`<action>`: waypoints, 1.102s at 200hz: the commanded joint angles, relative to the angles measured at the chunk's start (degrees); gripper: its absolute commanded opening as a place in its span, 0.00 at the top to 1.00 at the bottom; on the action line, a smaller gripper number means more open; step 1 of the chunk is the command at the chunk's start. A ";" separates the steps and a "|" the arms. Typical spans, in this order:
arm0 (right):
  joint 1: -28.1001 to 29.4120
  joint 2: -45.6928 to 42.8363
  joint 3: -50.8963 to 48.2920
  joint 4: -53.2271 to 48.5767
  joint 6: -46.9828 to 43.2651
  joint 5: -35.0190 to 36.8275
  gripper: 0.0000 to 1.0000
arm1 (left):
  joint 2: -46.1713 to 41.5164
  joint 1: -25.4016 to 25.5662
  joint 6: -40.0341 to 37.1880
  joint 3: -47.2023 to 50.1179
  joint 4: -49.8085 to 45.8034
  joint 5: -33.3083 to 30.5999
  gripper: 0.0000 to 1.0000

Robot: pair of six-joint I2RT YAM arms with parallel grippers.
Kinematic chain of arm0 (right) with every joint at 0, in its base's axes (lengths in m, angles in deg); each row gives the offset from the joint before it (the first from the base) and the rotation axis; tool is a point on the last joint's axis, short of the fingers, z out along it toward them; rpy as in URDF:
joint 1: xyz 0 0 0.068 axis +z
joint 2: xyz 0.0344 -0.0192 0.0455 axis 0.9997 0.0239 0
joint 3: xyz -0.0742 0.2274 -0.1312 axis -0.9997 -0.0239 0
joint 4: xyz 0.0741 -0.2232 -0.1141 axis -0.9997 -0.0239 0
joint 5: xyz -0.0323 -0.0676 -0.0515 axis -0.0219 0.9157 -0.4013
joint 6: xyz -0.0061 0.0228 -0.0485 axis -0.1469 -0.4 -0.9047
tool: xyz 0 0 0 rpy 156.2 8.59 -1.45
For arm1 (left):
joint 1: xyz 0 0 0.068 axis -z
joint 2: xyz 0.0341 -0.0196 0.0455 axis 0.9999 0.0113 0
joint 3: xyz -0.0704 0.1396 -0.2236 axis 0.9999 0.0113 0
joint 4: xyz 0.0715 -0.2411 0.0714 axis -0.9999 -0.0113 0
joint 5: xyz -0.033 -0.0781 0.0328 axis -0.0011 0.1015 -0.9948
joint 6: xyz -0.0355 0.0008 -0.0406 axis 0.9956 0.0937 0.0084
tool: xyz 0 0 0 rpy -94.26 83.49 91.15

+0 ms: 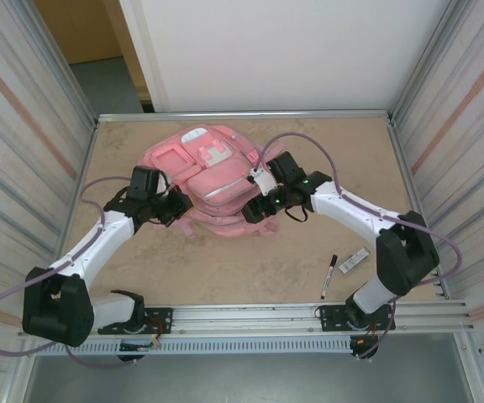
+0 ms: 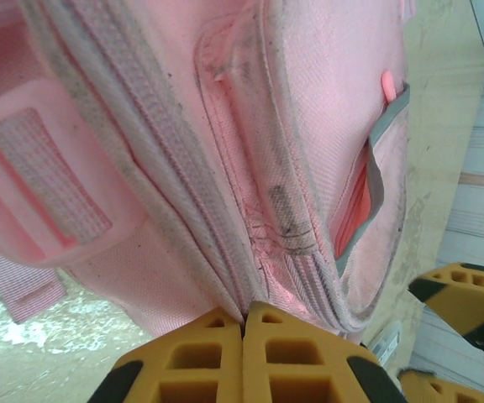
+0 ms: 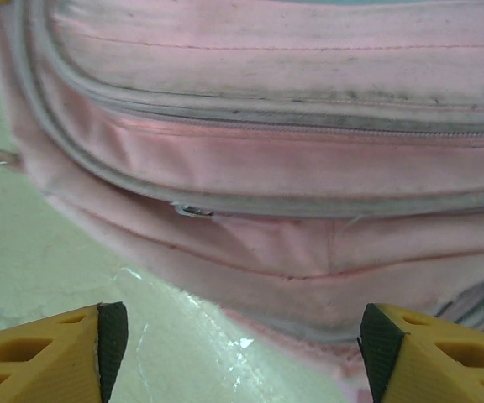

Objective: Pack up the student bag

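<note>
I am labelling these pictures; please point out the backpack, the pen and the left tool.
backpack (image 1: 215, 180), top view, its front pocket
pen (image 1: 328, 277), top view, middle of its barrel
left tool (image 2: 244, 323), left wrist view, between its shut fingertips

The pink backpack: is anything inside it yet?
One front pocket gapes, showing just pink lining. Fabric covers the rest of the student bag, so its contents cannot be seen. A marker lies outside on the table.

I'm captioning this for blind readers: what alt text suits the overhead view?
A pink backpack lies on a tan table, the left gripper at its left side and the right gripper at its right. A black marker and a small white item lie near the right arm.
</note>
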 commanded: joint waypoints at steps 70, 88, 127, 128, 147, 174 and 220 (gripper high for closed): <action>-5.48 -11.07 -5.59 4.56 16.34 20.69 0.20 | -7.75 12.30 -16.69 -7.21 -14.46 -15.42 0.37; -6.29 -16.60 -9.24 6.85 16.37 23.52 0.20 | -3.14 21.00 -25.71 -11.29 -13.27 -25.83 0.20; -7.59 -24.17 -13.62 8.80 16.08 24.53 0.19 | 14.31 31.49 -41.68 -22.96 -17.63 -44.82 0.01; -7.58 -24.24 -13.72 8.79 16.02 24.60 0.19 | 14.88 31.53 -41.75 -23.12 -17.80 -45.06 0.01; -7.74 -25.77 -15.56 8.89 16.19 25.98 0.19 | 23.93 30.86 -43.93 -28.43 -22.15 -42.79 0.01; -8.01 -27.17 -15.87 6.38 16.06 25.08 0.19 | 32.14 28.46 -43.26 -31.83 -25.93 -40.39 0.03; -8.00 -30.07 -18.37 6.38 15.93 24.47 0.19 | 35.41 25.56 -42.74 -33.33 -26.04 -38.97 0.73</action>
